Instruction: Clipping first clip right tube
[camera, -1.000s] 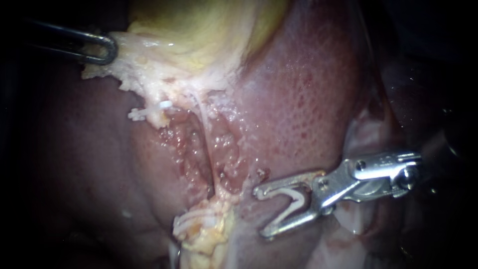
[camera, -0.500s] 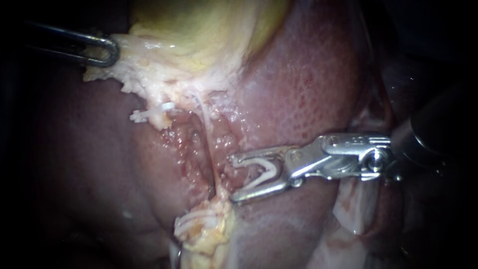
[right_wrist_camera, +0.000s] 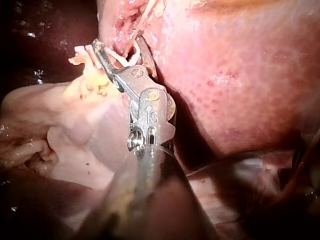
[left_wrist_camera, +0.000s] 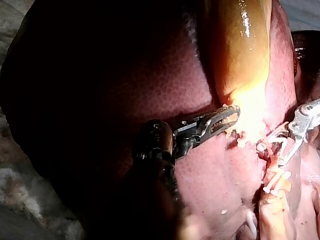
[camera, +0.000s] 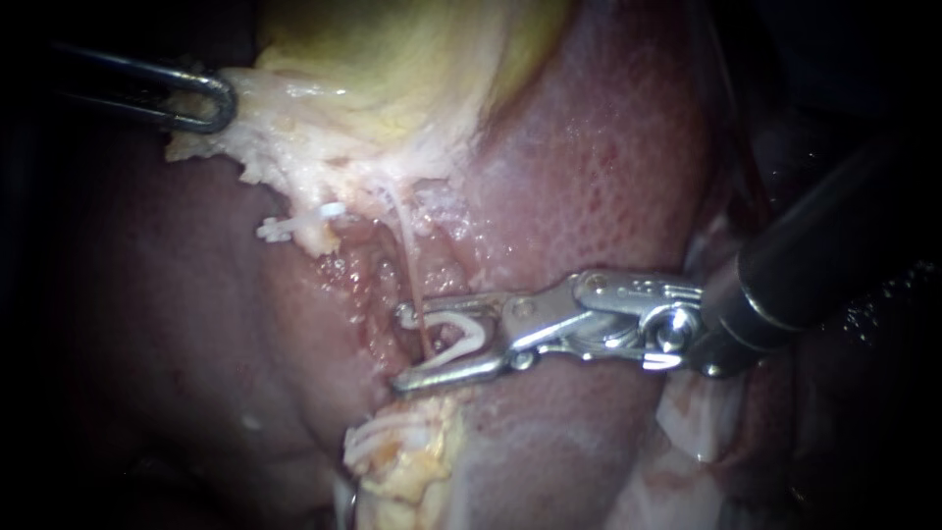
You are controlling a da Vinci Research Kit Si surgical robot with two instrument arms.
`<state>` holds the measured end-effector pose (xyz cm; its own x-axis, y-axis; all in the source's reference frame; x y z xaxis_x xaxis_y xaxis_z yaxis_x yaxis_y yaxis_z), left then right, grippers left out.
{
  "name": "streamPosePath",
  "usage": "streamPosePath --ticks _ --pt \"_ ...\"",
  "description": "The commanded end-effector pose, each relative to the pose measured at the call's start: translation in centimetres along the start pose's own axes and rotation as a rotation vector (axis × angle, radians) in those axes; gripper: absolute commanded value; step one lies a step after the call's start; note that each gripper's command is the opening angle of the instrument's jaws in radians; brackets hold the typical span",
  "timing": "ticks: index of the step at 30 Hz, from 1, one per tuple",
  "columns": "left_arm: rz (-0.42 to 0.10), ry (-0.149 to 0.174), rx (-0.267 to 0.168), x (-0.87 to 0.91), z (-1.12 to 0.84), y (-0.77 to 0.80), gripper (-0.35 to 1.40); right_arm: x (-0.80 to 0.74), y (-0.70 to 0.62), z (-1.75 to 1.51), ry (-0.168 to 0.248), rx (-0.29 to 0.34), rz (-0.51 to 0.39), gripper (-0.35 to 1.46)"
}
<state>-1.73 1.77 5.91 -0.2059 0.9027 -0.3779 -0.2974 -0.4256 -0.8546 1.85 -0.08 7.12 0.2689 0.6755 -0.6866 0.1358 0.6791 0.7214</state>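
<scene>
We are holding our right instrument (camera: 399,349) low over the raw groove in the liver (camera: 608,177), its shaft coming in across the liver's right-hand edge. Its jaws are standing wide apart and are carrying an open white clip (camera: 478,339), whose two legs are lying against the inner faces of the two jaws. The thin pale tube (camera: 404,245) is running down the groove from the gallbladder (camera: 392,59) and is passing between the jaw tips, into the mouth of the clip. The clip's legs are sitting on either side of the tube and are not pressed together. In the right wrist view the tube is likewise crossing between the jaws, just ahead of the clip's bend.

Our left instrument (camera: 218,98) is reaching in at the gallbladder's pale, ragged lower edge, with its jaws closed on that fringe.

Small white clips (camera: 294,226) are sitting on a stump below the gallbladder's edge. More white clips (camera: 378,437) are lying on the fatty lump at the groove's lower end, just under the right instrument's lower jaw.
</scene>
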Motion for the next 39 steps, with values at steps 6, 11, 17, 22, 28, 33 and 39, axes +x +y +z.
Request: streamPosePath --ticks 6,11,17,22,28,33,39 --pt "0.0 -0.001 -0.002 0.0 0.01 0.0 -0.35 0.02 -0.23 0.07 0.018 0.089 0.016 0.45" --pt "0.0 -0.001 -0.002 0.0 0.01 0.0 -0.35 0.05 -0.47 0.14 0.018 0.142 0.022 0.44" --pt "0.0 -0.001 -0.001 -0.01 0.01 0.0 -0.35 0.08 -0.6 0.17 0.009 0.176 0.016 0.34" --pt "0.0 -0.001 -0.001 -0.01 0.01 0.0 -0.35 0.1 -0.59 0.13 0.007 0.182 0.028 0.05" --pt "0.0 -0.001 -0.001 -0.01 0.02 0.0 -0.35 0.11 -0.57 0.09 0.006 0.18 0.112 -0.28" --pt "0.0 -0.001 -0.001 -0.01 0.02 0.0 -0.35 0.1 -0.58 0.07 0.007 0.173 0.159 -0.35" --pt "0.0 -0.001 -0.001 -0.01 0.02 0.0 -0.35 0.08 -0.6 0.03 0.021 0.114 0.159 -0.35"
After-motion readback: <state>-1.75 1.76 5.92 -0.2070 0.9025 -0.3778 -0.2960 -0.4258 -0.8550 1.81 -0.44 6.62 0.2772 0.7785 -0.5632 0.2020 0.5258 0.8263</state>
